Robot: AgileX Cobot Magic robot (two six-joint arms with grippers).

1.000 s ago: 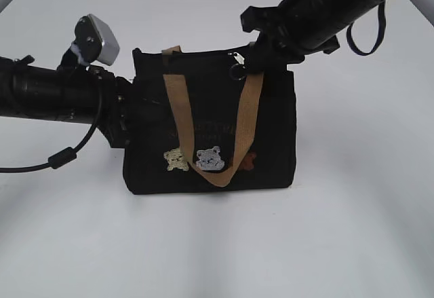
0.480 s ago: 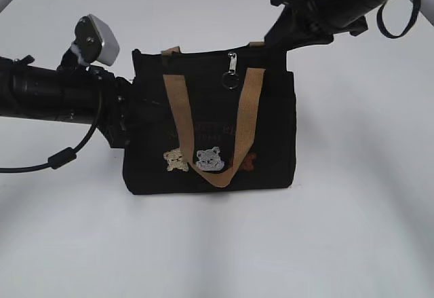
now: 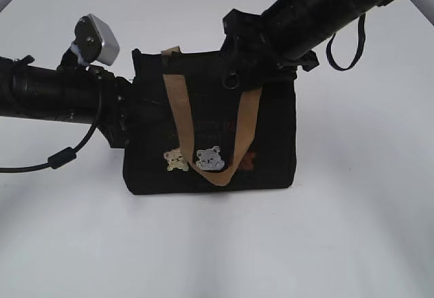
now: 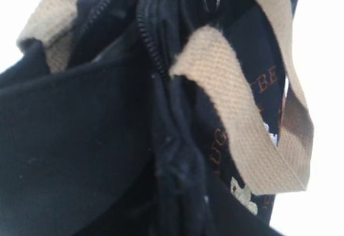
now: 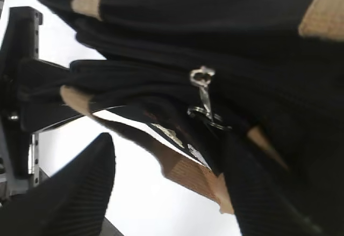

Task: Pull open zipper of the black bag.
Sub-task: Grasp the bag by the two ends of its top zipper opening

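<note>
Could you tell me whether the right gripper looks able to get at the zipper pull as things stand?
Probably yes: the right gripper stands open, its fingers either side of the zipper pull, which hangs exposed against the black bag with nothing between.

The black bag [image 3: 210,135] stands upright on the worktop [image 3: 217,244], near its middle; the left arm [image 3: 54,94] lies level at the bag's left end, its gripper pressed against that side; the right arm [image 3: 319,13] slants down from the upper right to the bag's top edge; the key-ring [image 3: 232,78] hangs on the bag's front just below that edge, under the right arm's tip; a strap [image 3: 210,128] loops down the bag's front; three bear patches [image 3: 196,159] sit low on the front, across the loop's bottom.
</note>
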